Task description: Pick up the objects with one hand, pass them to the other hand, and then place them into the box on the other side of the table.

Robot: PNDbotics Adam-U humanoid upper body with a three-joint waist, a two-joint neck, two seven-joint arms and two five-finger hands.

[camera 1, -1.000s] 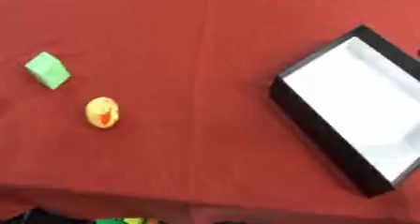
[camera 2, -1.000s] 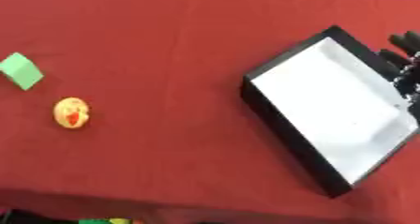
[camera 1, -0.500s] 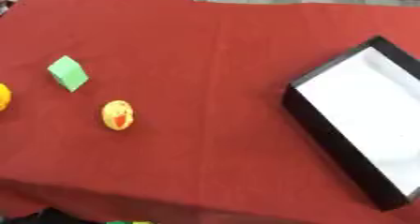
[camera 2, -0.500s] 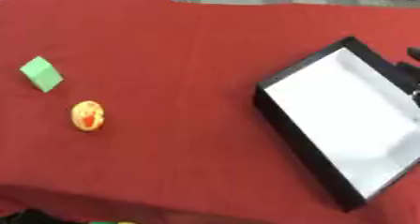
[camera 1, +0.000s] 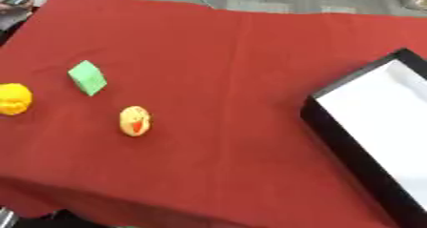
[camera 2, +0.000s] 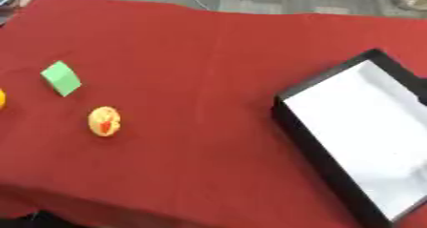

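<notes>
On the red cloth lie a green block (camera 1: 86,77), a yellow-orange egg-shaped toy (camera 1: 134,121) below and to the right of it, and a round yellow object (camera 1: 13,98) at the left edge. The black box (camera 2: 321,153) with a white inside sits tilted at the right side, with nothing showing in it. Of my hands, only the right one's fingertips show, at the right edge of the right eye view.
The red tablecloth (camera 1: 225,74) covers the whole table, with its far edge along the top and its near edge along the bottom. A grey and dark shape (camera 1: 15,0) sits past the cloth's top left corner. I cannot make it out.
The whole picture has shifted, so the camera has moved. The round yellow object now shows at the left edge. My right hand, earlier beside the box's right wall, has nearly left the view.
</notes>
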